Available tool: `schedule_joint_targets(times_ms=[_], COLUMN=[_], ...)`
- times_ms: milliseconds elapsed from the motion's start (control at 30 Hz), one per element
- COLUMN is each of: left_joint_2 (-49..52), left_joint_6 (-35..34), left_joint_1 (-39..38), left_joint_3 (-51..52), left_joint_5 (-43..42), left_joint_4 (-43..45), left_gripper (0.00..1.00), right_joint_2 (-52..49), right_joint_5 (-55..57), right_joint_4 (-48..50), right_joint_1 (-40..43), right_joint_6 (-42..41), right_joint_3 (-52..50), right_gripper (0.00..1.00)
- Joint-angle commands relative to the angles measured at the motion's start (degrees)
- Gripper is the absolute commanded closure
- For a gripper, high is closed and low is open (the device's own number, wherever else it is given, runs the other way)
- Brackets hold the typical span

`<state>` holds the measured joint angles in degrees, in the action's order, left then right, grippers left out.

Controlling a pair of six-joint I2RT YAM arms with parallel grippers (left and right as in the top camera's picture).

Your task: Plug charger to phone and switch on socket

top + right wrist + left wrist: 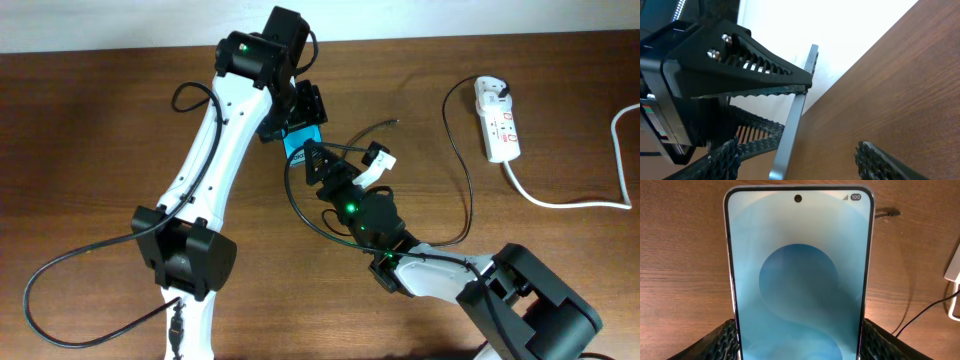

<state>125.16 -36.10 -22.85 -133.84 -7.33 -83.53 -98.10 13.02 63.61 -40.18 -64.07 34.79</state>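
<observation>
From overhead, my left tool sits at the far middle of the table, clenched on the phone. Only a sliver of blue screen shows below the fingers. My right tool is just near of the phone, pointing at its lower end. The socket lies well apart at the far right, with red marks on its switches and a thick white cord running off to the right. A dark plug sits at its far end. The charger loops from there across the table, and its tip lies loose to the right of the phone.

My left wrist camera gives what the overhead cannot — most of the screen face, pale blue with a darker circle, a punch-hole lens at the top and "100" in the status corner. My ribbed fingers press both long edges.

My right wrist camera sees the phone edge-on, a thin metal side pinched under the left tool's finger. My right tool is released, its fingers spread wide either side of that edge — not touching it. A coloured label at that view's left edge is too small to read, as is the print on the socket.
</observation>
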Motion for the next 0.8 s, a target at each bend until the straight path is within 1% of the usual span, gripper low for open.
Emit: schedule_joint_targets(times_ms=[0, 67, 167, 267, 333, 433, 767], left_joint_2=[-0.24, -0.24, -0.24, -0.24, -0.24, -0.24, -0.24], left_joint_6=[-0.59, -0.59, -0.59, -0.59, -0.59, -0.59, -0.59], left_joint_1=[0.2, 0.2, 0.2, 0.2, 0.2, 0.2, 0.2], left_joint_3=[-1.33, -1.33, -1.33, -1.33, -1.33, -1.33, -1.33], left_joint_5=[-0.42, -0.42, -0.42, -0.42, -0.44, -0.42, -0.42], left_joint_4=[0.11, 0.13, 0.13, 0.11, 0.11, 0.13, 0.17], left_gripper=[0.47, 0.47, 0.47, 0.47, 0.47, 0.47, 0.46], right_joint_2=[-0.74, -0.74, -0.74, -1.14, -2.03, -2.58, -2.58], right_joint_5=[-0.33, -0.33, -0.74, -0.26, -0.13, -0.76, -3.37], right_joint_4=[-0.04, -1.9, -4.74, -4.76, -4.7, -4.7, -4.68], right_joint_1=[-0.37, -0.37, -0.5, -1.05, -1.07, -1.11, -1.22], right_joint_6=[0.57, 0.57, 0.57, 0.59, 0.57, 0.57, 0.57], right_joint_3=[1.86, 3.02, 4.07, 4.09, 4.2, 5.22, 5.75], right_gripper=[0.26, 0.26, 0.31, 0.31, 0.35, 0.38, 0.59])
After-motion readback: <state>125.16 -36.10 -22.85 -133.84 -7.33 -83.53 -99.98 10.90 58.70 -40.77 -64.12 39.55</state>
